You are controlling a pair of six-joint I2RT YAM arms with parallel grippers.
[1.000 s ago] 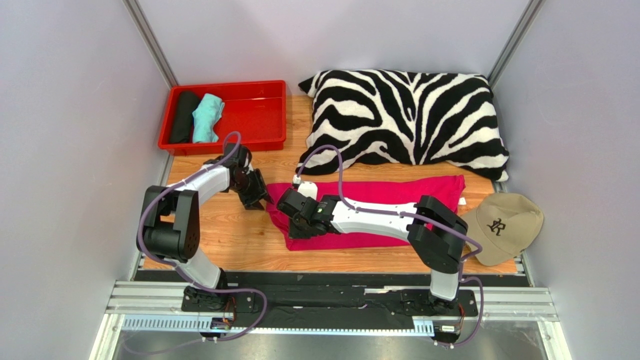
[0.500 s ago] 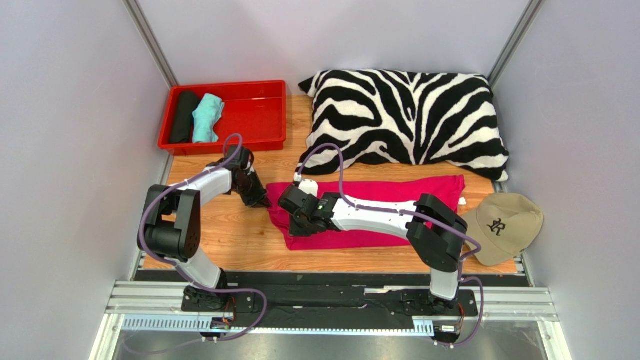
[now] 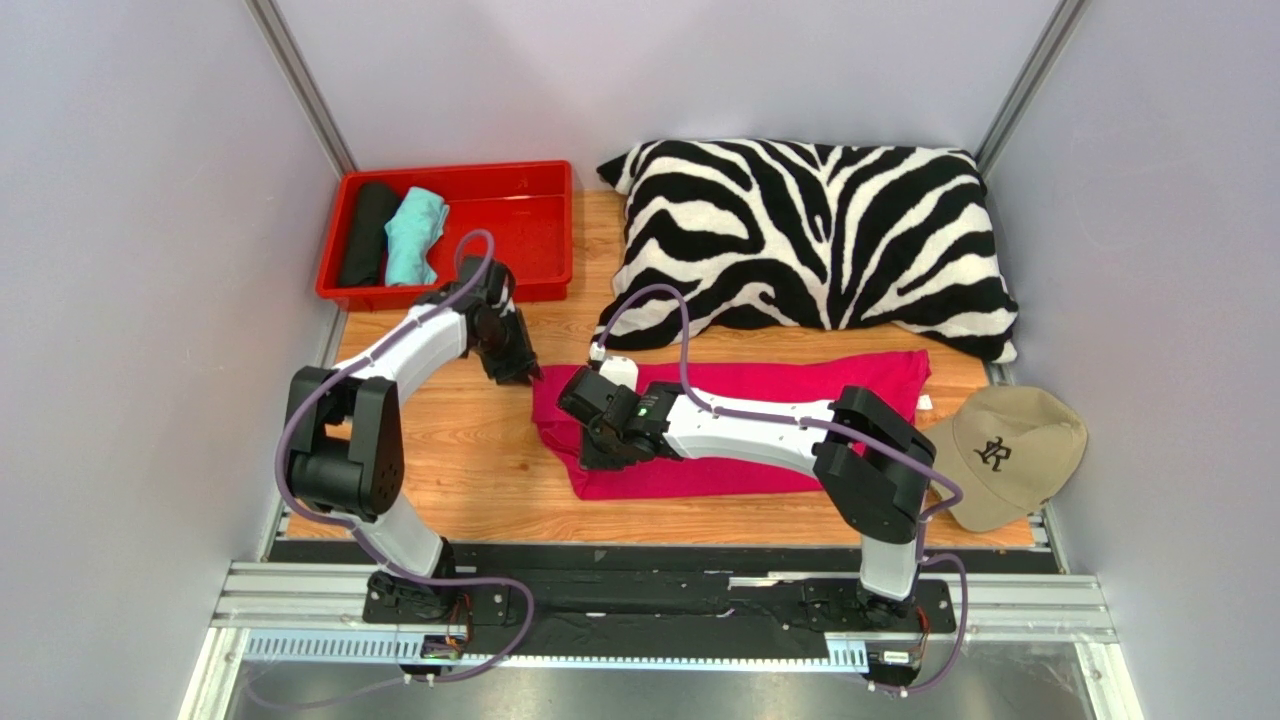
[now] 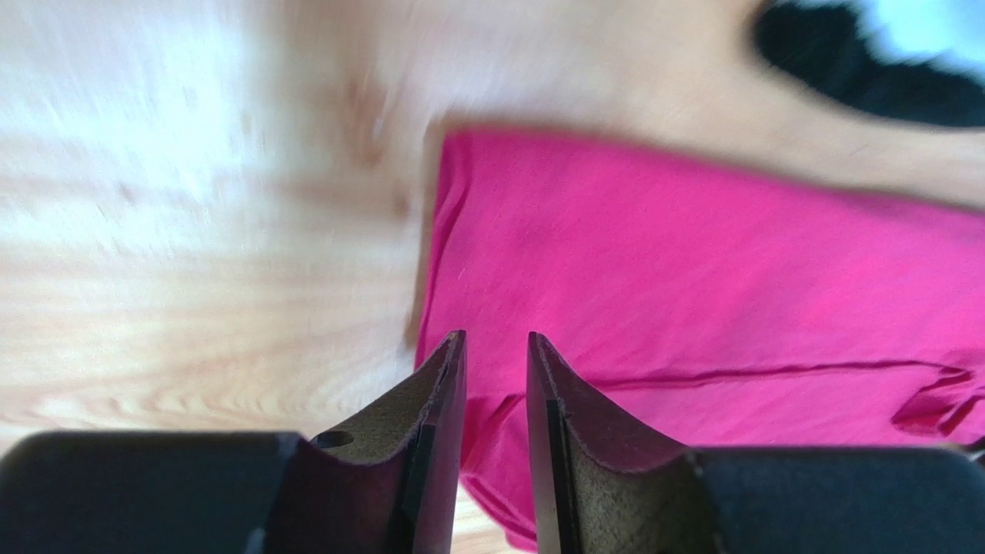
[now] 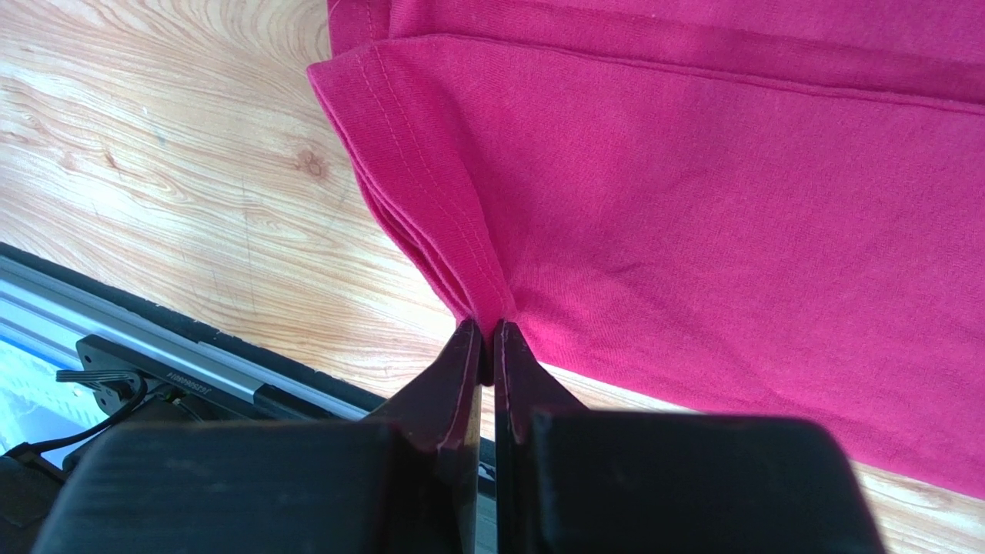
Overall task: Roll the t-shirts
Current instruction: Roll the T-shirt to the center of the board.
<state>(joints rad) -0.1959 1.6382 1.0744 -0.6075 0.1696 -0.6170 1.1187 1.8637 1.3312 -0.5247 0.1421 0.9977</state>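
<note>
On the table (image 3: 451, 458) the pink t-shirt (image 3: 781, 380) lies flat, long from left to right; the right gripper (image 5: 486, 335) pinches its near left corner, and the left gripper (image 4: 495, 346), a little open and empty, hangs just beside that end.

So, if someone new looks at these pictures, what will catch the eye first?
Most likely the big zebra-striped pillow at the back, right of the middle. Next, the bright pink t-shirt spread in front of it, with the right hand pinching a fold at its left end. Then the red tray at the back left, holding a black roll and a teal roll.
</note>
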